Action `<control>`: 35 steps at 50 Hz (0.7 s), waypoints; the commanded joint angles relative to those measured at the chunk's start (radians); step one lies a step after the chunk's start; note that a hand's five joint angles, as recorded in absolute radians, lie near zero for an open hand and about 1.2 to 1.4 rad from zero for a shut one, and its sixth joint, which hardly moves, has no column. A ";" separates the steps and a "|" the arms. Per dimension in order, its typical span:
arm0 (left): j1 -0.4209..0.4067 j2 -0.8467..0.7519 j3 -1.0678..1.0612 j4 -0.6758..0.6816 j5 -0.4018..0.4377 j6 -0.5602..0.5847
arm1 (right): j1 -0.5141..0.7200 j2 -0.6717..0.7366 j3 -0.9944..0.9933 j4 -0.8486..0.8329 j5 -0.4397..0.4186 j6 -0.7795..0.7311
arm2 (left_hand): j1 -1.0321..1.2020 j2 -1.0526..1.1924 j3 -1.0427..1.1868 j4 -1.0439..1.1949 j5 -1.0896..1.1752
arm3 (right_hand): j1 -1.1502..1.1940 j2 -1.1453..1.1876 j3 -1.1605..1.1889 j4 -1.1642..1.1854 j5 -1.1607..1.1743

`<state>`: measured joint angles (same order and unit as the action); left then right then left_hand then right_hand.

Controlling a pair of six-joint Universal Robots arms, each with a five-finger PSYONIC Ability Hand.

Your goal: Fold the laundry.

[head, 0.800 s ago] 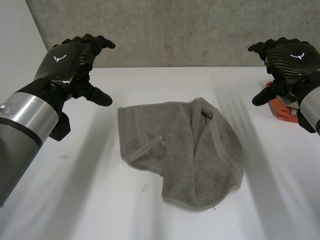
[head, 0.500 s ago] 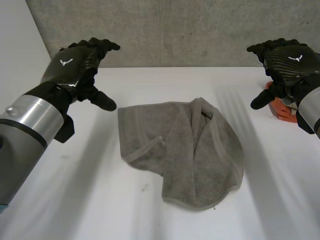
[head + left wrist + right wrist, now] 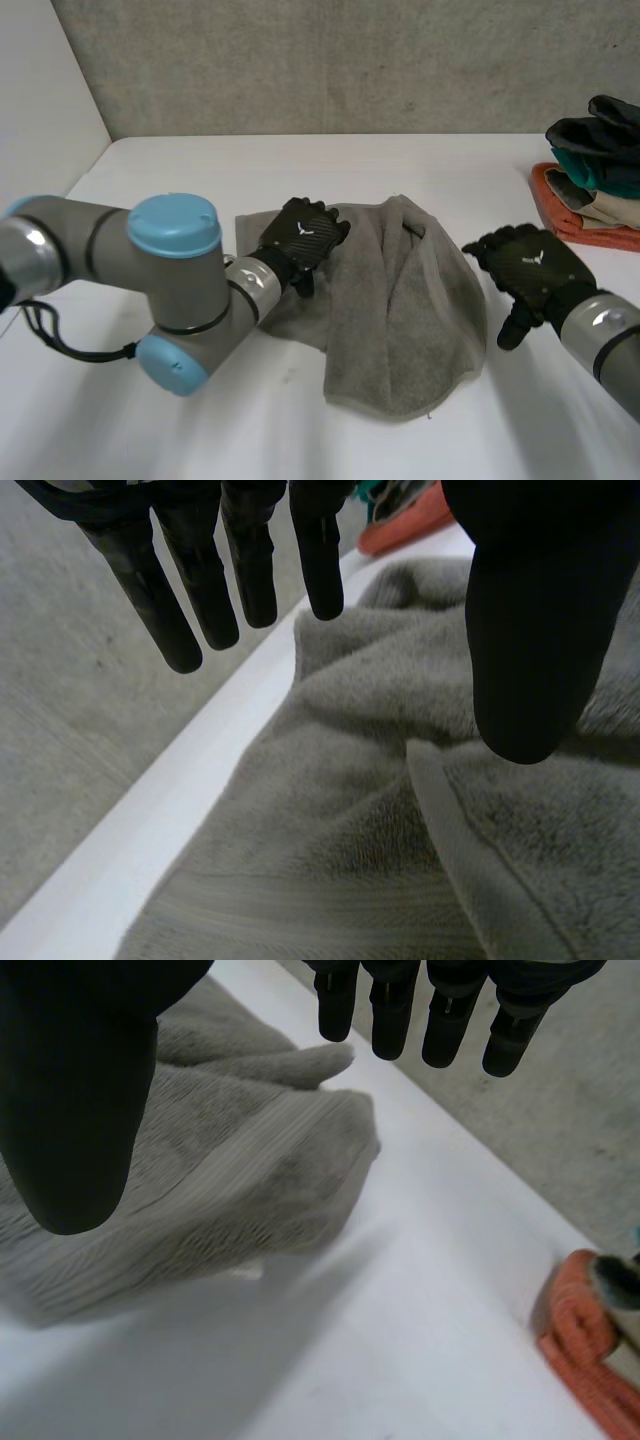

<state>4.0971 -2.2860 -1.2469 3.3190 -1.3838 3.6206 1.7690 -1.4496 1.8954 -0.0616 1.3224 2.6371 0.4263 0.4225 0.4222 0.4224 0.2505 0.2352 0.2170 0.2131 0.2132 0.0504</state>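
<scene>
Grey towel (image 3: 400,300) crumpled mid white table (image 3: 200,430). Left hand (image 3: 300,238) low over its left part, fingers straight, thumb apart, nothing held. Right hand (image 3: 525,270) just beside its right edge, fingers spread, empty. Stacked cloths (image 3: 590,190) at far right edge, orange underneath.

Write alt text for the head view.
A crumpled grey towel lies on a white table, the left hand open above its left part and the right hand open beside its right edge. A pile of coloured cloths sits at the far right.
</scene>
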 commanded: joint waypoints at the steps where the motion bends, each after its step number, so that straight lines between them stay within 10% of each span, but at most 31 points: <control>1: 0.002 -0.124 0.148 -0.087 -0.021 -0.008 | -0.068 -0.002 0.063 -0.046 -0.051 0.006 | 0.133 0.137 0.138 0.137 0.135 | -0.061 -0.042 -0.039 -0.039 -0.050; 27: -0.012 -0.196 0.218 -0.153 -0.066 0.059 | -0.102 0.000 0.063 -0.049 -0.075 0.009 | 0.442 0.446 0.446 0.446 0.443 | -0.061 -0.042 -0.039 -0.039 -0.050; 35: -0.035 -0.188 0.216 -0.205 -0.072 0.061 | -0.102 0.000 0.062 -0.049 -0.075 0.009 | 0.970 0.974 0.974 0.974 0.971 | -0.061 -0.042 -0.039 -0.039 -0.050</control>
<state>4.0791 -2.4804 -1.0308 3.1448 -1.4500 3.6822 1.6675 -1.4496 1.9585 -0.1107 1.2472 2.6461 1.0344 1.0435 1.0299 1.0348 0.8501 0.2352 0.2170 0.2131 0.2132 0.0504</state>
